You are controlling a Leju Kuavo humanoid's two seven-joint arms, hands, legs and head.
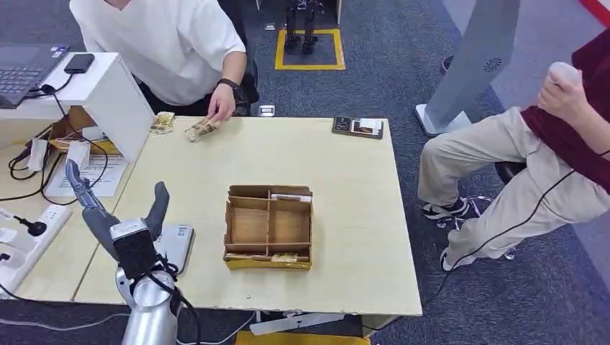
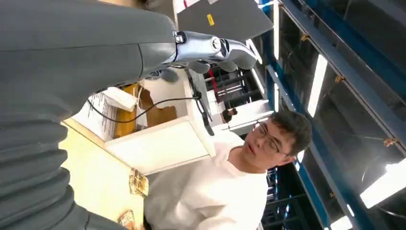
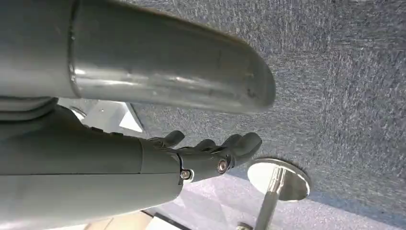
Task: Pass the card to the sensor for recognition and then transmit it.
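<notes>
Left hand [image 1: 119,215] raised over sensor [image 1: 173,244] at bench [image 1: 345,187] left edge, fingers spread, empty. Card [image 1: 290,195] in box [image 1: 268,227], right of sensor. Right hand [image 3: 201,155] hangs loosely curled, empty.

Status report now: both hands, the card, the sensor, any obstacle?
Left hand raised, open, holds nothing. Right hand hangs over the carpet, holds nothing. Sensor beside left hand. Card: in the box. Cardboard box mid-table.

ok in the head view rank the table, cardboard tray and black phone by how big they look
1. table
2. cardboard tray
3. black phone; it sits farther from the camera, but the gap looks too wide to flip.
</notes>
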